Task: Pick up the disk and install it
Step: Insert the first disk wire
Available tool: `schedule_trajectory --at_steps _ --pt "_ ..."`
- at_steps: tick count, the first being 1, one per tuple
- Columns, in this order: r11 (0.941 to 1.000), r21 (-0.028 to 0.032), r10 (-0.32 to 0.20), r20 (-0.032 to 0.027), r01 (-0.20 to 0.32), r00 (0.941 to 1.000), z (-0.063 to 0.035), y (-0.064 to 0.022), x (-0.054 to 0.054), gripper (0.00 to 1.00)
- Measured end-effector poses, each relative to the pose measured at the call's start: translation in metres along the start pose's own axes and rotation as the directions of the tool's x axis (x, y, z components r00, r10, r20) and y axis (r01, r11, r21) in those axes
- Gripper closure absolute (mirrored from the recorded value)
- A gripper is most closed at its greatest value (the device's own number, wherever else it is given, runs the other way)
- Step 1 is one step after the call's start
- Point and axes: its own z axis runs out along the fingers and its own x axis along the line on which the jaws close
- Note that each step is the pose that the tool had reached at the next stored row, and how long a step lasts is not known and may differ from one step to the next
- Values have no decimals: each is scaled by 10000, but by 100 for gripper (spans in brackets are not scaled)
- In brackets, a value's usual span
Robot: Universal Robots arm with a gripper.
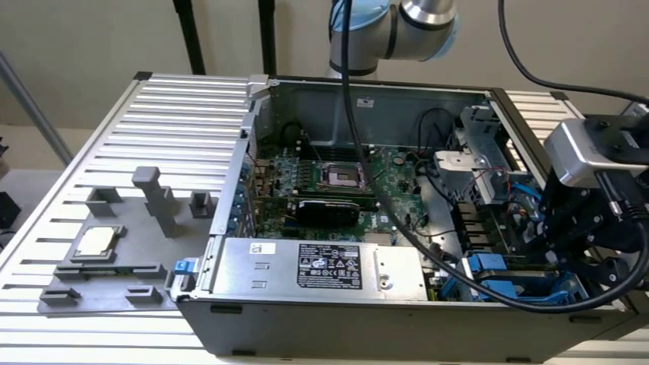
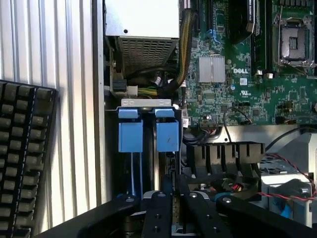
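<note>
The disk (image 2: 167, 136) stands edge-on in the drive bay at the case's corner, its blue carrier end beside a second blue carrier (image 2: 131, 135). My gripper (image 2: 173, 201) sits right over that slot, its black fingers (image 2: 159, 208) drawn close together on the disk's near edge. In the exterior view the gripper (image 1: 560, 255) hangs low inside the open computer case (image 1: 355, 334) at the exterior view's right, just above the blue carriers (image 1: 507, 289). The disk's flat face and label are hidden.
A silver power-supply box (image 1: 315, 266) lies along the case's front wall, with the motherboard (image 1: 335, 182) behind it. Cables (image 1: 406, 228) cross the case. A grey fixture with a small silver chip (image 1: 96, 242) stands on the ribbed table. A black keyboard (image 2: 25, 163) lies outside the case.
</note>
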Motion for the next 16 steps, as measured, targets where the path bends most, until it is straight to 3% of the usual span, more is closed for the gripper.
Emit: schedule_trajectory --at_steps 5,11,16 --pt "9996 -20 273 -33 -273 9996 11 0 -4 84" --pt "9988 -4 492 -34 -492 9988 16 2 -22 84" --pt "9981 1 622 -72 -622 9980 25 6 -40 84"
